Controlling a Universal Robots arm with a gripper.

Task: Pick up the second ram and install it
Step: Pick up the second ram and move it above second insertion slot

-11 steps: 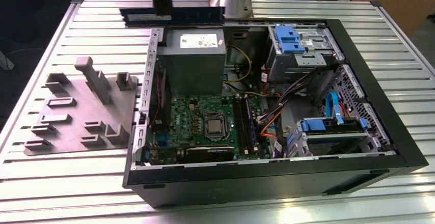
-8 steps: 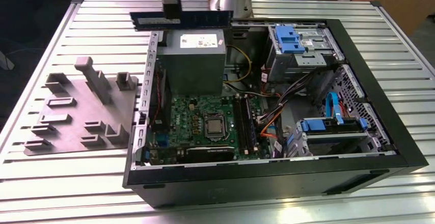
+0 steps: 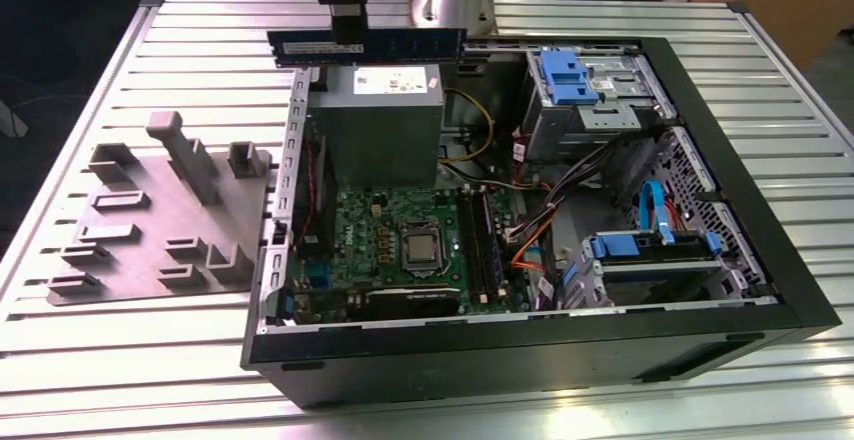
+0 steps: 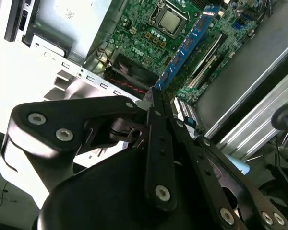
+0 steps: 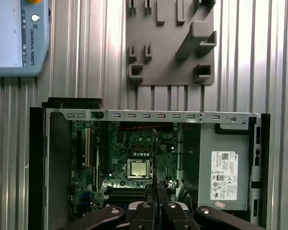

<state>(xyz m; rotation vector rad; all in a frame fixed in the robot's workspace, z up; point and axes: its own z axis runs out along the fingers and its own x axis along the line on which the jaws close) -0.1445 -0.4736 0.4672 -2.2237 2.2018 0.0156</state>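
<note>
Near: motherboard (image 3: 407, 245), whose slots (image 3: 485, 250) seem to run near-far, though I can't be sure | mid: grey power supply (image 3: 376, 120) | far: gripper (image 3: 350, 42) clamped on second ram (image 3: 414, 47), aloft above the supply, long axis spanning the exterior view's left to right, so I judge it crosswise to the slots.

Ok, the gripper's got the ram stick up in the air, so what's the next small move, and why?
Probably lower it toward the memory slots. The gripper holds the second ram level, high above the open case, not yet at the slots beside the processor.
</note>
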